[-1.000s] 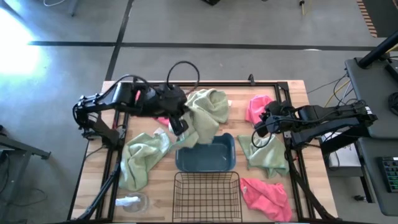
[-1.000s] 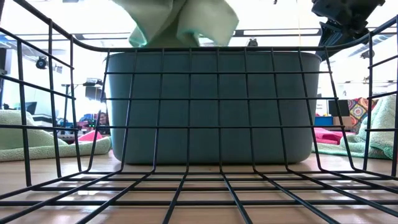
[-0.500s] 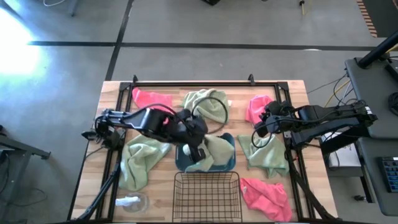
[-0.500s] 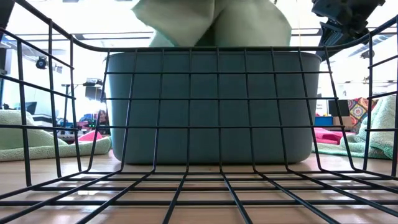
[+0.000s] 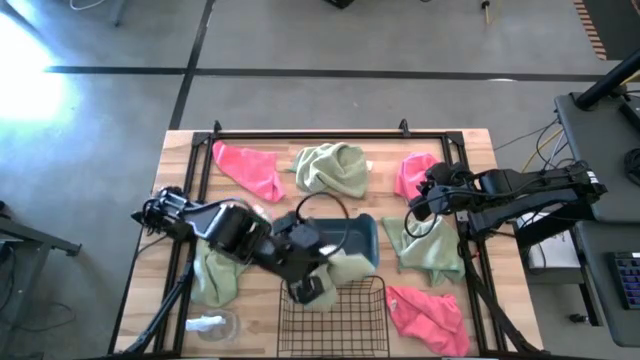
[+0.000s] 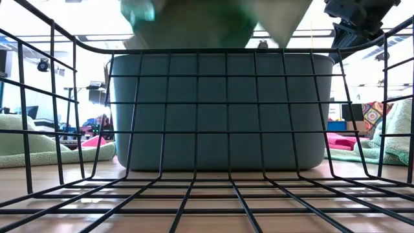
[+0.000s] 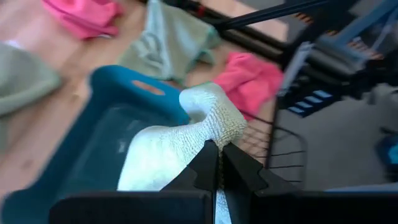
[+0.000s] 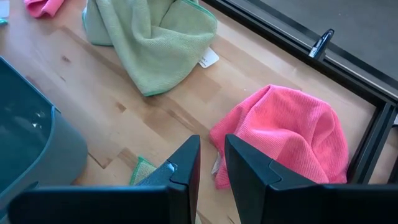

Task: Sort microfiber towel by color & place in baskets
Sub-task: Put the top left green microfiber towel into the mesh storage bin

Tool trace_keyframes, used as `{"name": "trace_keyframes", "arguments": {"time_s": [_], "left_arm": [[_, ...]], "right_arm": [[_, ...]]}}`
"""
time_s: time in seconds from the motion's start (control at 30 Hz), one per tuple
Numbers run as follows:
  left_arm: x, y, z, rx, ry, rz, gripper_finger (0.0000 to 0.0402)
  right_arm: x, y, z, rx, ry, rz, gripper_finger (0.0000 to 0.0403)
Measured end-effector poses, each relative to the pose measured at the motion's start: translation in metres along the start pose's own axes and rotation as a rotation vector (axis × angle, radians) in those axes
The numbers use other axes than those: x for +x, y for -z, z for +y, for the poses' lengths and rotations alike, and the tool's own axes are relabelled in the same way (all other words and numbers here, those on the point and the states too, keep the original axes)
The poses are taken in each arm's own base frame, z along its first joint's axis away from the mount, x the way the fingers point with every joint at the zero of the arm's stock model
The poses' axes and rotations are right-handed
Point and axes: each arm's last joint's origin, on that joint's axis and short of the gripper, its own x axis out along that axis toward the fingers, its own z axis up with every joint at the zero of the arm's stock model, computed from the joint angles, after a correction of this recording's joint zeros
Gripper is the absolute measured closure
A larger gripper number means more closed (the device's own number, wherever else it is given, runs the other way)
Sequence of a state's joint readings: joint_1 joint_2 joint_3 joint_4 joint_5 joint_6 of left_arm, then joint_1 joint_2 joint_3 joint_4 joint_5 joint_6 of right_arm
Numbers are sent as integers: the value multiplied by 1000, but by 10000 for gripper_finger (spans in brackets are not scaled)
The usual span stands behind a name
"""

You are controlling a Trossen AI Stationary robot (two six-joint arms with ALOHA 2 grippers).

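My left gripper is shut on a light green towel over the near side of the blue-grey bin, by the black wire basket. In the low view the towel hangs above the bin. My right gripper is open and empty above the table at the right, near a pink towel. Other towels lie on the table: pink, green, green, green, pink, pink. My left gripper pinches a bunched fold of the green towel between its two fingers. The towel spreads from the fingers over the bin's near right part. In the low view its lower part goes behind the bin's rim; whether it rests inside, I cannot tell.
A small white-and-clear object lies at the table's near left corner. A black frame rail runs along the table's far edge and down both sides. The wire basket stands right against the bin's near side.
My left gripper has carried the green towel from the far left of the bin toward the table's near edge and right, across the bin to its near side. The towel has come away from the green towel at the far middle, which stays on the table.
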State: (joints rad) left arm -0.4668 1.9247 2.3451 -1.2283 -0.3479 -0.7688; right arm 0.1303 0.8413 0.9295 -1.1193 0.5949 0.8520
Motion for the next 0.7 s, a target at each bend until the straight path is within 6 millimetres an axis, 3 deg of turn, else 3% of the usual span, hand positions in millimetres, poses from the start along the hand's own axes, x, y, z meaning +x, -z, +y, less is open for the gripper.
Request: {"name": "trace_keyframes", "arguments": {"time_s": [0.3, 0.7], "left_arm": [[-17, 21, -37, -65, 180, -19, 401], [-34, 24, -69, -99, 398, -135, 401]], "right_arm": [[0, 0, 0, 0, 0, 0, 335], [0, 0, 0, 0, 0, 0, 335]]}}
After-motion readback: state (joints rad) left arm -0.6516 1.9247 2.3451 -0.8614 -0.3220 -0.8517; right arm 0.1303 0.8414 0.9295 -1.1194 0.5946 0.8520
